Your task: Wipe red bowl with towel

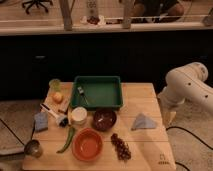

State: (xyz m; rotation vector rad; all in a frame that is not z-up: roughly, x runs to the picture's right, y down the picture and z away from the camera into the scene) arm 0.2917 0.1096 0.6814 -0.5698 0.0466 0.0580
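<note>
The red bowl [87, 145] sits upright near the front edge of the wooden table [145, 150], left of centre. The towel [143, 122] is a crumpled light blue cloth lying on the table's right side, behind and to the right of the bowl. My white arm [187, 87] comes in from the right. My gripper [170, 118] points down just past the table's right edge, to the right of the towel and apart from it. It holds nothing that I can see.
A green tray [98, 93] with a utensil stands at the back. A dark bowl [104, 120], white cup [78, 115], grapes [121, 146], green vegetable [67, 140], metal cup [33, 148], blue sponge [41, 121], brush [55, 114], fruit [58, 97] and green cup [55, 84] crowd the table.
</note>
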